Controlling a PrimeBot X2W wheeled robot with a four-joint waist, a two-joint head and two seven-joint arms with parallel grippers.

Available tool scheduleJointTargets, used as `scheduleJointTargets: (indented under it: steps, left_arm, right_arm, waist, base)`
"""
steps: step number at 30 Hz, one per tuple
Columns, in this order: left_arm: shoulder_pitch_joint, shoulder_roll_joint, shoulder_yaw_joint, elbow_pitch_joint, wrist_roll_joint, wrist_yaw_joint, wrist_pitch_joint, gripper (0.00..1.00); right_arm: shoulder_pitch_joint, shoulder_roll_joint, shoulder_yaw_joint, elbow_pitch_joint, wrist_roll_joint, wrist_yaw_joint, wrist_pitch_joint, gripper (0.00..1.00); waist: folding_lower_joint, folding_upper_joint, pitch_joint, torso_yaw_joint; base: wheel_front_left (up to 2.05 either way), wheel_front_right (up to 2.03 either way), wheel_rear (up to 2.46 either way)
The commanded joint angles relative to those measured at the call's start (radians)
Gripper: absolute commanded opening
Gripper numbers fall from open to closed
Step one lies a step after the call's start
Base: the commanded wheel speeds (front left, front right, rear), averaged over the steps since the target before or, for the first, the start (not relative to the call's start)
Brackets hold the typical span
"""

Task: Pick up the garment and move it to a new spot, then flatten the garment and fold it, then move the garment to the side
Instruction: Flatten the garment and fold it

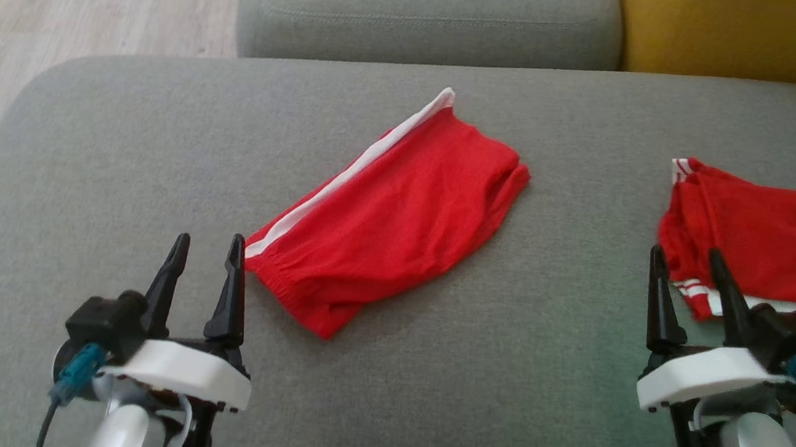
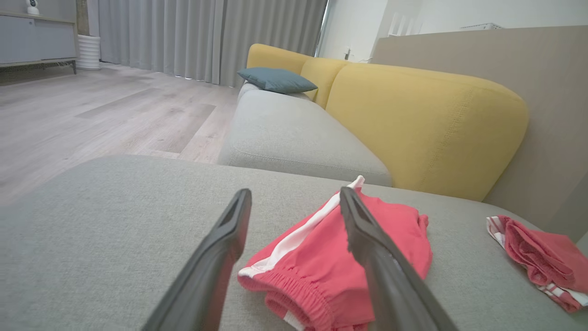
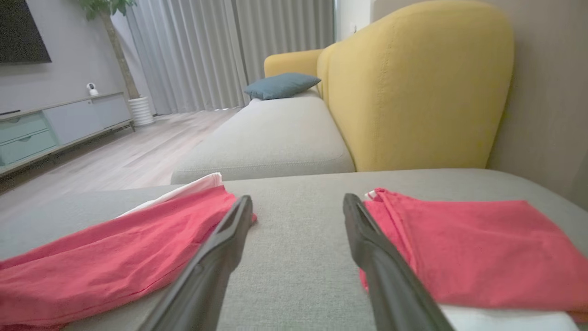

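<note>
A red garment [image 1: 388, 215] with a white side stripe lies folded on the grey cushion [image 1: 120, 153], its elastic waistband toward me; it also shows as the red garment [image 2: 330, 257] and the red garment [image 3: 110, 257]. My left gripper [image 1: 208, 249] stands open just left of the waistband, apart from the cloth, with nothing between its fingers [image 2: 220, 248]. My right gripper [image 1: 686, 262] is open too, over the near left edge of a second red garment [image 1: 762, 229] at the right, also seen as the second garment [image 3: 482, 253], and holds nothing.
The second red garment [image 2: 542, 257] lies folded near the cushion's right edge. Behind are another grey seat [image 1: 425, 14] and a yellow backrest [image 1: 745, 30]. Wooden floor [image 1: 61, 1] drops off to the left. A blue pillow [image 2: 275, 79] rests far down the sofa.
</note>
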Motion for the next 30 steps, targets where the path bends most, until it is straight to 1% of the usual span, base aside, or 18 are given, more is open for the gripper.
scheduleJointTargets:
  steps: [1, 4, 5, 10, 13, 15, 17, 18, 21, 25, 30]
  left_arm:
    - [-0.050, -0.001, 0.029, -0.034, 0.006, -0.003, -0.006, 1.00]
    - [-0.061, -0.001, 0.014, -0.036, 0.002, -0.004, -0.006, 1.00]
    - [-0.070, -0.001, -0.001, -0.034, -0.004, -0.001, -0.006, 1.00]
    - [-0.092, -0.001, -0.027, -0.028, -0.012, 0.007, -0.006, 1.00]
    - [-0.102, -0.001, -0.040, -0.023, -0.013, 0.008, -0.006, 1.00]
    - [-0.107, -0.001, -0.052, -0.020, -0.014, 0.008, -0.006, 1.00]
    - [-0.114, -0.002, -0.066, -0.020, -0.005, 0.012, -0.006, 1.00]
    - [-0.114, -0.002, -0.066, -0.020, -0.005, 0.012, -0.006, 1.00]
    - [-0.126, -0.002, -0.087, -0.020, -0.007, 0.016, -0.006, 1.00]
    - [-0.145, -0.002, -0.121, -0.016, -0.007, 0.025, -0.006, 1.00]
    - [-0.169, -0.002, -0.172, -0.015, -0.006, 0.040, -0.006, 1.00]
  right_arm:
    - [-0.012, 0.003, 0.020, -0.042, 0.017, 0.006, 0.020, 1.00]
    - [-0.016, 0.010, 0.018, -0.053, 0.085, 0.006, 0.059, 1.00]
    - [-0.025, 0.015, 0.011, -0.055, 0.152, 0.006, 0.093, 1.00]
    - [-0.071, 0.024, -0.004, -0.049, 0.362, 0.006, 0.201, 1.00]
    - [-0.109, 0.025, -0.024, -0.024, 0.463, 0.006, 0.262, 1.00]
    - [-0.135, 0.026, -0.044, 0.013, 0.547, 0.006, 0.306, 1.00]
    - [-0.167, 0.026, -0.058, 0.050, 0.607, 0.006, 0.342, 1.00]
    - [-0.167, 0.026, -0.058, 0.050, 0.607, 0.006, 0.342, 1.00]
    - [-0.221, 0.026, -0.087, 0.119, 0.678, 0.006, 0.377, 1.00]
    - [-0.297, 0.026, -0.129, 0.216, 0.727, 0.006, 0.407, 1.00]
    - [-0.381, 0.026, -0.195, 0.335, 0.715, 0.006, 0.431, 1.00]
  waist:
    - [0.0000, -0.0001, 0.016, 0.017]
    - [0.0000, -0.0001, 0.044, 0.046]
    - [0.0000, -0.0001, 0.064, 0.071]
    - [0.0000, -0.0001, 0.111, 0.137]
    - [0.0000, -0.0001, 0.135, 0.176]
    - [0.0000, -0.0001, 0.149, 0.203]
    - [0.0000, -0.0001, 0.169, 0.230]
    - [0.0000, -0.0001, 0.169, 0.230]
    - [0.0000, -0.0001, 0.193, 0.266]
    - [0.0000, -0.0001, 0.225, 0.309]
    - [0.0000, -0.0001, 0.253, 0.354]
  base:
    - [0.00, 0.00, 0.00]
    - [0.00, 0.00, 0.00]
    - [0.00, 0.00, 0.00]
    - [0.00, 0.00, 0.00]
    - [0.00, 0.00, 0.00]
    - [0.00, 0.00, 0.00]
    - [0.00, 0.00, 0.00]
    - [0.00, 0.00, 0.00]
    - [0.00, 0.00, 0.00]
    - [0.00, 0.00, 0.00]
    - [0.00, 0.00, 0.00]
